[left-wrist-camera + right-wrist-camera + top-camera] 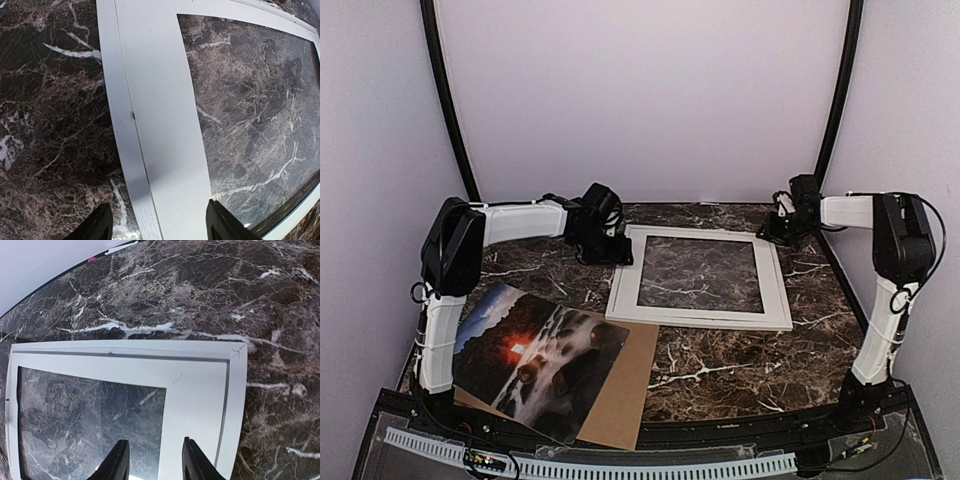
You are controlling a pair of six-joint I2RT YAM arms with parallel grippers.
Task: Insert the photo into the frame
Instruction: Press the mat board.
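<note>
Both of my pincers hang over the far corners of the frame (120, 125), one at each end of its far rail. My left pincer (160, 225) stands wide open with its tips either side of the left rail and the white mat (165, 125) border inside it, gripping nothing. My right pincer (155, 460) is parted less widely above the mat border near the right corner, and it too is empty.

The frame lies flat on the counter (720, 370) right beneath both pincers. Its long axis runs from one pincer to the other, only slightly askew.

The photo (535, 355) is well behind my left pincer, down by that arm's base. It lies face up on a brown cardboard sheet (625, 390), with its blue sky corner away from the left pincer. It is turned clearly out of line with the frame, and from this angle I cannot say for sure which of its sides is the longer.

I judge the step now is to leave the frame and fetch the print. To do it well I should rise straight up so neither tip drags a rail. I should then take the glossy sheet by one edge, since it lies flat and gives little to pinch. On the way over I should turn it until its sides run parallel with the rails
</note>
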